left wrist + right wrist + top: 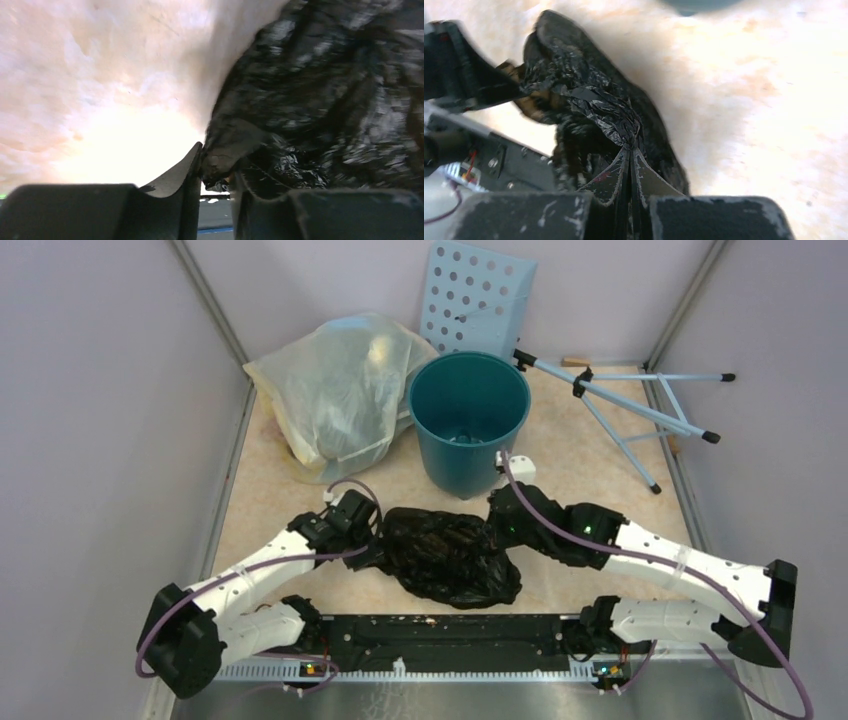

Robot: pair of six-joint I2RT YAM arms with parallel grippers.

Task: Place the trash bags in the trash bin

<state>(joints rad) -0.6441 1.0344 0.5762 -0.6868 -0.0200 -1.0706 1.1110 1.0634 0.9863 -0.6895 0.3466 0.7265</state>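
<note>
Trash bags (450, 555) lie as one thin, glossy black heap, crinkled and floppy, on the mottled beige table (585, 475) in the near middle, just near of the trash bin (468, 420), a round teal bucket with smooth tapering sides that stands upright and apart from the heap. From above, both arms reach in at the heap's two ends, but their fingertips are lost against the black plastic. The wrist views settle it: the left gripper (217, 165) has a wrinkled fold at the left end of the trash bags wedged between its narrow-set jaws, and the right gripper (630, 150) is pinched tight on a twisted bunch of film at the right end. Only the top view shows the surroundings: a bulging translucent yellowish bag (340, 390) far left beside the bin, a pale blue perforated panel (475, 295) leaning at the far wall, and a blue folding stand (630, 405) lying far right.
</note>
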